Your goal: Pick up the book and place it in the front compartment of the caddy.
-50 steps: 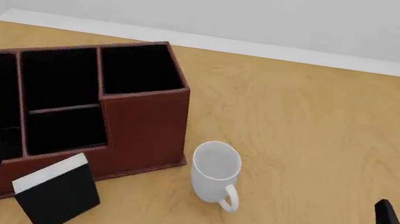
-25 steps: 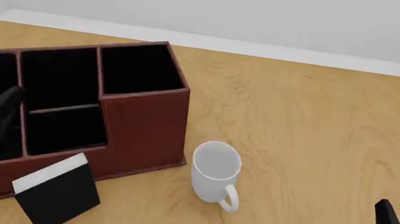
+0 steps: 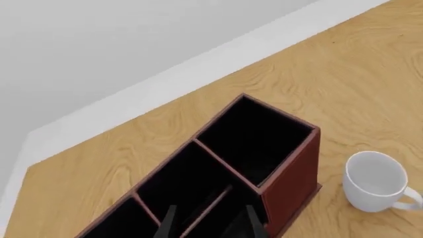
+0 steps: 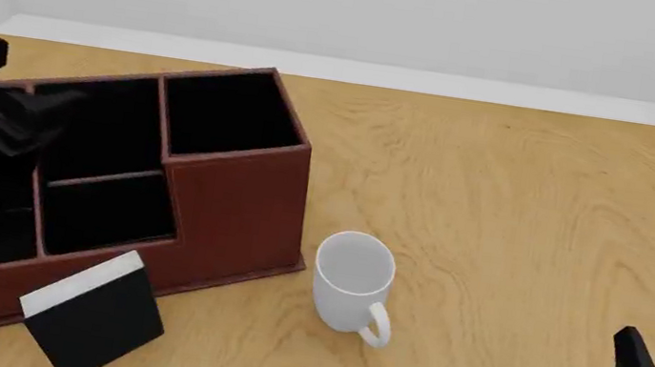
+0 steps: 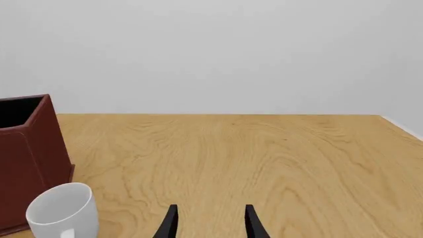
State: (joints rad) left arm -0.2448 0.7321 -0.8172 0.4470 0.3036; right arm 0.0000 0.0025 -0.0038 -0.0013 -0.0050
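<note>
Wooden table point(image 4: 527, 231): fills most of the front view, its far edge running across the upper part of the frame below a pale wall.

Caddy point(image 4: 236, 200): a large reddish-brown organiser with black lining, occupying the left half of the front view and set at an angle to the table edge. Dividers split it into tall rear compartments and a lower one toward the bottom of the frame. In the left wrist view it appears from above point(image 3: 290, 168), at lower centre.

Left gripper point(image 4: 16, 116): a black form at the upper left of the front view, above the caddy's left compartments. In the left wrist view its two fingertips point(image 3: 166, 225) stand apart with nothing between them, over a divider; the gripper is released.

Book point(image 4: 91, 314): a thin black-covered book with a white page edge, at the lower left of the front view, standing tilted against the caddy's low front wall, outside every compartment.

White mug point(image 4: 354, 281): upright just right of the caddy's near corner, handle toward the bottom of the frame.

Right gripper point(image 5: 208, 223): at the lower right corner of the front view, well apart from the mug; fingers spread, empty, above bare table.
</note>
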